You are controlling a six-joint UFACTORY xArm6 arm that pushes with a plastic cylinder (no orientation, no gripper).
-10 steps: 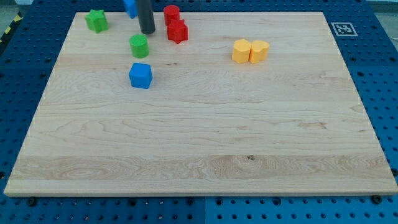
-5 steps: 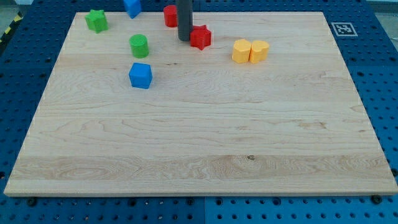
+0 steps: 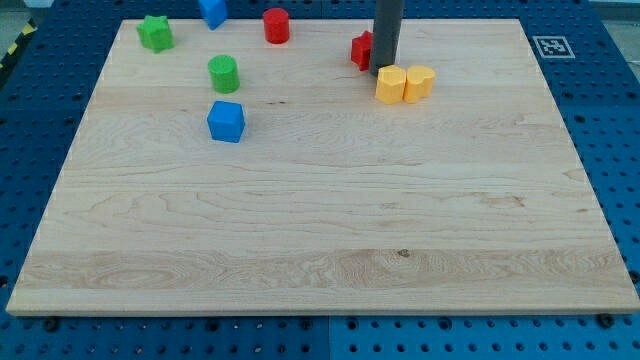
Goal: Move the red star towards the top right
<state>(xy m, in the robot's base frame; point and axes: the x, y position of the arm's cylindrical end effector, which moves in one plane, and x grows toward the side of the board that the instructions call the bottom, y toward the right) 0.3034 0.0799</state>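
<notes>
The red star (image 3: 361,49), bright red and half hidden behind the dark rod, is seen near the top of the worktop (image 3: 320,230), touching my tip (image 3: 386,70), which bears no jaws, just above the two yellow blocks (image 3: 404,83).

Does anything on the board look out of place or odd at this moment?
Nothing is damaged or spilled. One oddity: my tip stands in front of the red star, hiding its right side, and is very near the yellow blocks.
</notes>
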